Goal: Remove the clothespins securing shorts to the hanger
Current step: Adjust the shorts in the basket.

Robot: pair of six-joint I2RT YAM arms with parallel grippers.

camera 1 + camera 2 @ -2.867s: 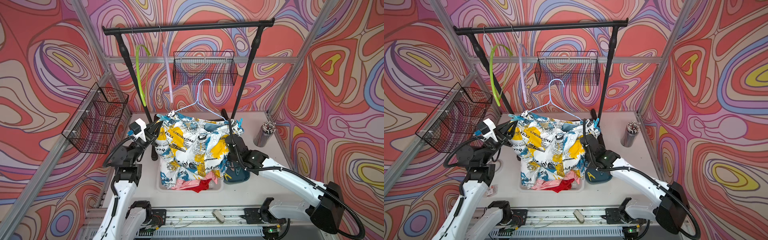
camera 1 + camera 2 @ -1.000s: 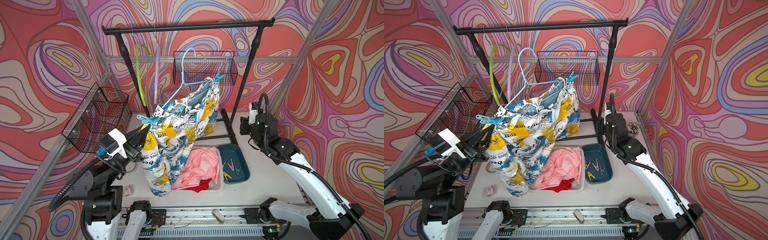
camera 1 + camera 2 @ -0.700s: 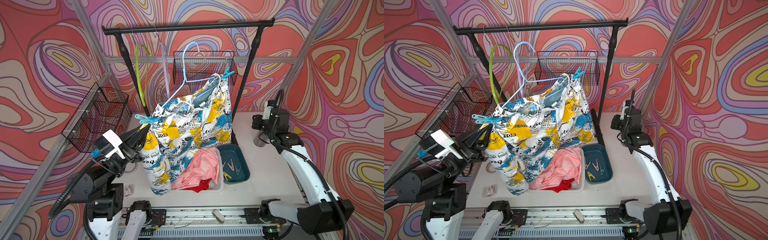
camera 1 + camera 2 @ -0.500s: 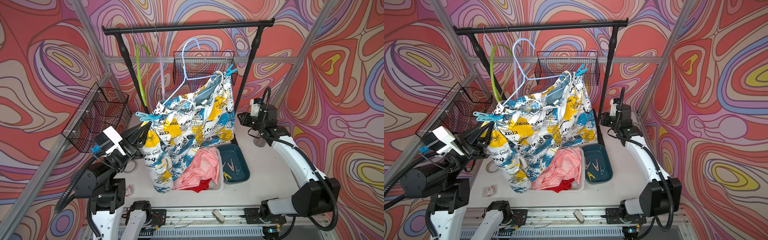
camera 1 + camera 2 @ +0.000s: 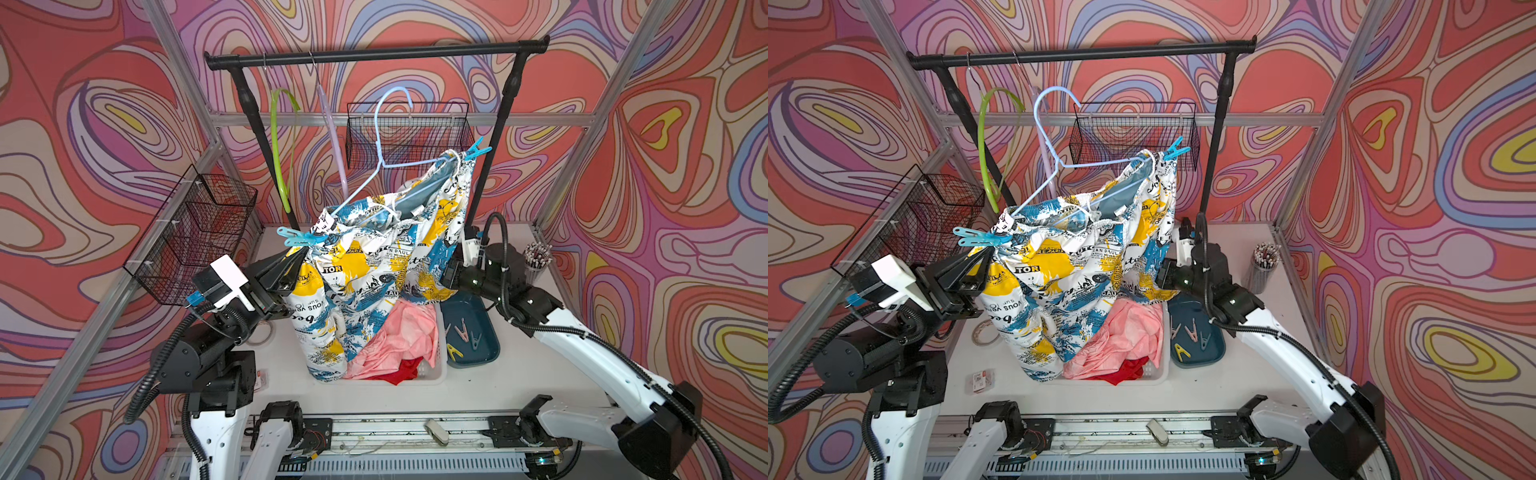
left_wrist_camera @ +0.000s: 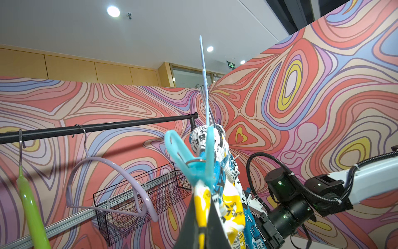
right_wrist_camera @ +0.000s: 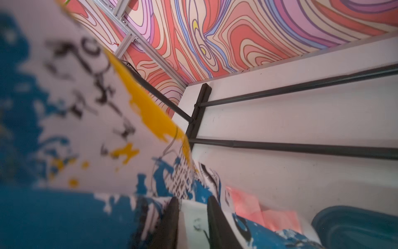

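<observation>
The left tool (image 5: 297, 259) clamps the printed shorts (image 5: 374, 257) below a blue clothespin (image 5: 301, 240); right tool (image 7: 193, 200) is part open beside them.

Printed shorts (image 5: 374, 270): white, blue-and-yellow newsprint pattern. Waistband pinned to a light blue wire hanger (image 5: 377, 139) that is tilted, one end high; legs droop into a white basket (image 5: 441, 365).
Low-corner clothespin (image 5: 299, 240), high-corner clothespin (image 5: 478, 150): light blue, both clamped on the waistband.
Pink shorts (image 5: 407, 332): crumpled in the basket, over red shorts (image 5: 401, 376).
Yellow clothespin (image 5: 455, 353), pink clothespin (image 5: 461, 331), grey clothespin (image 5: 476, 340): loose in a teal tray (image 5: 469, 307).
</observation>
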